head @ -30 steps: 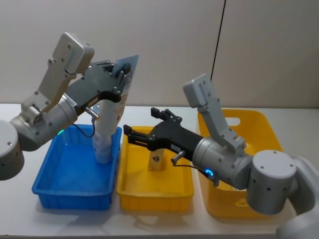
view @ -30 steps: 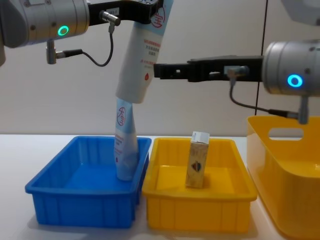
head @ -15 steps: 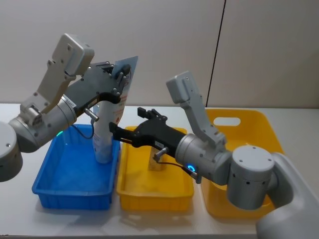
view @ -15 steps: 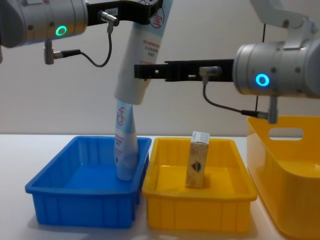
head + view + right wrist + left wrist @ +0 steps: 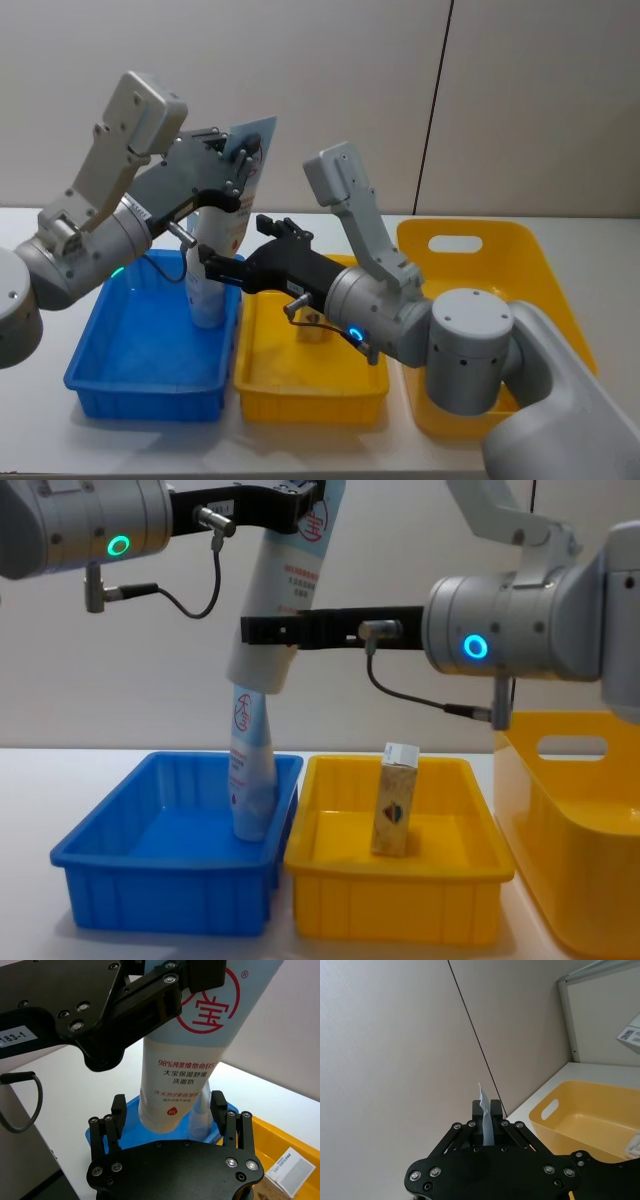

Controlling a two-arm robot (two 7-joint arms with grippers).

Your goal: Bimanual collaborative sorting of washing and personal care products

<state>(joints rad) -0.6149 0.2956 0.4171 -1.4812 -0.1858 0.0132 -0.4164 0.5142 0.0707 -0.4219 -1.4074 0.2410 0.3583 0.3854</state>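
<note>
Sorting is part done, by my reading. One tube (image 5: 250, 780) stands leaning in the blue bin (image 5: 170, 880), against the wall nearest the small yellow bin (image 5: 395, 895). A beige carton (image 5: 393, 813) stands upright in the small yellow bin, just beside the blue bin. The large yellow bin (image 5: 575, 820), on the far side of the small yellow one from the blue bin, has a white package inside.

A second tube (image 5: 285, 590) hangs above the blue bin, cap end down, directly over the standing tube. The left gripper (image 5: 238, 165) is clamped on its flat crimped end. The right gripper (image 5: 169, 1115) has its fingers spread to either side of the tube's lower body, not yet pinching, so this looks like a handover or a steadying grasp in progress. Placement of this tube is what remains.

Hanging tube: white body widening to pale blue at the crimp, red round logo, small red print. It looks soft-walled and likely to flex under a squeeze.
</note>
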